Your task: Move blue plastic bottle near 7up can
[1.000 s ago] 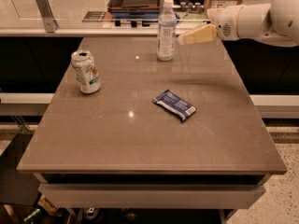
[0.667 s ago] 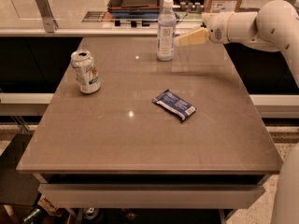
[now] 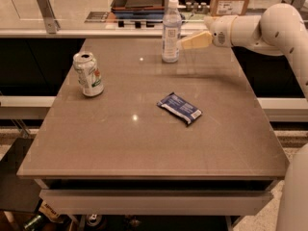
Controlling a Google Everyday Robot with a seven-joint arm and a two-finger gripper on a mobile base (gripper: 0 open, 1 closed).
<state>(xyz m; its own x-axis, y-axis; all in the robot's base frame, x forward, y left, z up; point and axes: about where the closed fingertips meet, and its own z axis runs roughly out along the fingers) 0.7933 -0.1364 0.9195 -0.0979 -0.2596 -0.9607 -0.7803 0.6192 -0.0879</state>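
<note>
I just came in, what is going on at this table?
A robot arm reaches in from the right; its gripper is just beside the blue plastic bottle, which stands upright near the far edge of the table. The 7up can stands apart at the left. A blue snack packet lies near the middle.

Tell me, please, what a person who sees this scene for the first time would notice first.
The white arm that extends in from the right catches the eye first; its gripper is over the far part of the table, just right of the upright blue plastic bottle. The dented 7up can stands apart near the left edge, and a dark blue snack packet lies flat near the middle.
</note>
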